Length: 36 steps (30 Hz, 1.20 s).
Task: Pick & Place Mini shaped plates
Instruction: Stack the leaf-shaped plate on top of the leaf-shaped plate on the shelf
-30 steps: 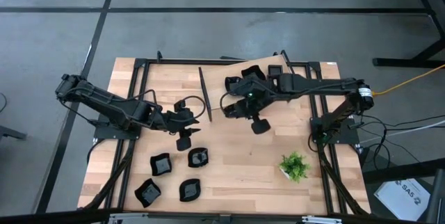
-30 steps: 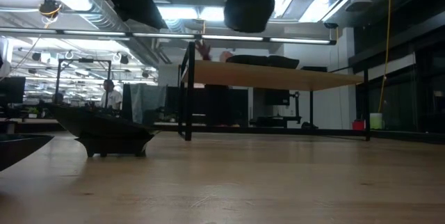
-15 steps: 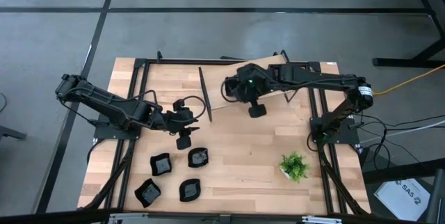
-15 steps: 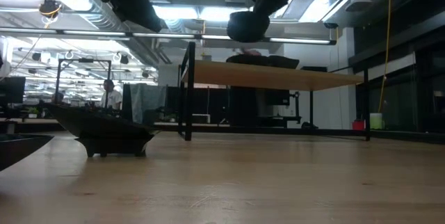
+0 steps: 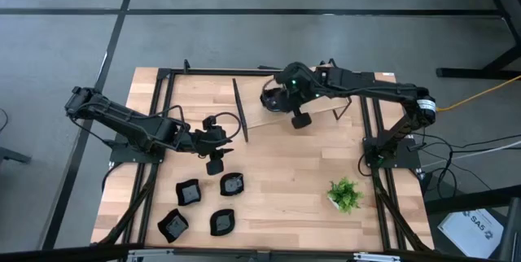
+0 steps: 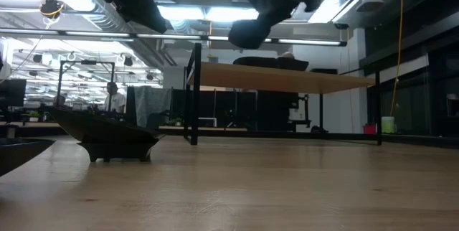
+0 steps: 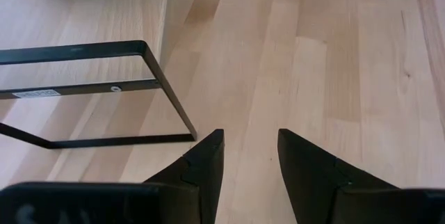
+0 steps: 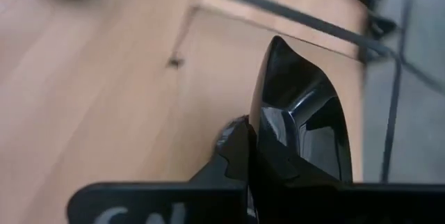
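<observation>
Four glossy black mini plates lie flat at the table's near left: (image 5: 188, 191), (image 5: 232, 184), (image 5: 172, 224), (image 5: 221, 221). In the low view one of them (image 6: 107, 136) rests on its small feet. My right gripper (image 5: 301, 120) hangs over the table's far middle, beside the raised shelf, shut on another black plate (image 8: 299, 120); this shows as a dark lump (image 6: 249, 36) in the low view. My left gripper (image 5: 216, 163) hovers open over bare wood (image 7: 250, 135), just beyond the plates on the table, touching nothing. My right gripper pinches the black plate at its rim (image 8: 261, 147). One finger (image 8: 233, 140) lies against the plate's side; the other finger lies against its other side. The plate stands on edge between the fingers, its pointed corner (image 8: 278, 46) sticking out past them, lifted clear of the table.
A raised wooden shelf (image 6: 287, 80) on black legs spans the far side, with dark shapes (image 6: 272, 62) on top. One black leg frame (image 7: 104, 92) stands close to my left gripper. A green potted plant (image 5: 344, 194) sits near right. Bare wood lies in the middle.
My right gripper, still shut on the plate, has swung from over the table's middle toward the far edge, up to the raised shelf. The plates on the table have stayed put.
</observation>
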Each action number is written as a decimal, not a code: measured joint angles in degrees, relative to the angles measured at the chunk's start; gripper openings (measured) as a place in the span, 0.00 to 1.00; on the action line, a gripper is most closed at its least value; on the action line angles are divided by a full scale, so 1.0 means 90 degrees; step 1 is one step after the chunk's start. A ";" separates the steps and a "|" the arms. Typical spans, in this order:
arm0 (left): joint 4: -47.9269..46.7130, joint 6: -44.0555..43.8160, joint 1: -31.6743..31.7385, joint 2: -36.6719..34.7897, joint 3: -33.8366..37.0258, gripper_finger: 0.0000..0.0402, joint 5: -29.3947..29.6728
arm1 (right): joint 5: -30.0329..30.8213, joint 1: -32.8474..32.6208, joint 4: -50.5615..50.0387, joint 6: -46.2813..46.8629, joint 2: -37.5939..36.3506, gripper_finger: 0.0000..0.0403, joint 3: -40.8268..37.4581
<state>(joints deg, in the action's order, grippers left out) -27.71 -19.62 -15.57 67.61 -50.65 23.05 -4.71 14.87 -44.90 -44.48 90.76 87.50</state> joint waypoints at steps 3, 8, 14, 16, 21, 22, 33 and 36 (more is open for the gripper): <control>-0.0002 -0.0018 0.0000 0.0000 0.0002 0.32 -0.0004 | 0.0218 0.0078 0.0366 0.1394 0.0000 0.02 0.0000; -0.0002 -0.0099 0.0000 0.0000 0.0000 0.32 -0.0007 | 0.0438 0.0073 0.0567 0.3622 0.0000 0.03 0.0000; -0.0137 -0.0407 0.0000 0.0000 0.0001 0.33 -0.0012 | 0.0403 -0.0079 0.0635 0.5180 0.0000 0.01 0.0000; -0.0169 -0.0443 0.0000 0.0000 0.0002 0.32 -0.0016 | 0.0408 -0.0143 0.0797 0.5296 0.0000 0.02 0.0000; -0.0288 -0.0654 0.0000 0.0000 0.0002 0.32 -0.0022 | 0.1176 -0.0273 0.0765 0.5860 0.0002 0.03 0.0000; -0.0304 -0.0692 0.0000 0.0000 0.0002 0.32 -0.0022 | 0.1383 -0.0284 0.0718 0.6012 0.0002 0.02 0.0000; -0.0360 -0.0905 -0.0007 0.0000 0.0002 0.32 -0.0022 | 0.1757 -0.0474 0.0681 0.7955 0.0002 0.03 0.0000; -0.0474 -0.0906 -0.0007 0.0000 0.0002 0.32 -0.0022 | 0.1967 -0.0478 0.0663 0.8267 0.0005 0.02 0.0000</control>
<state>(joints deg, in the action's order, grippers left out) -31.97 -27.77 -15.64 67.61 -50.63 22.85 13.00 10.57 -38.94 29.93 90.80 87.50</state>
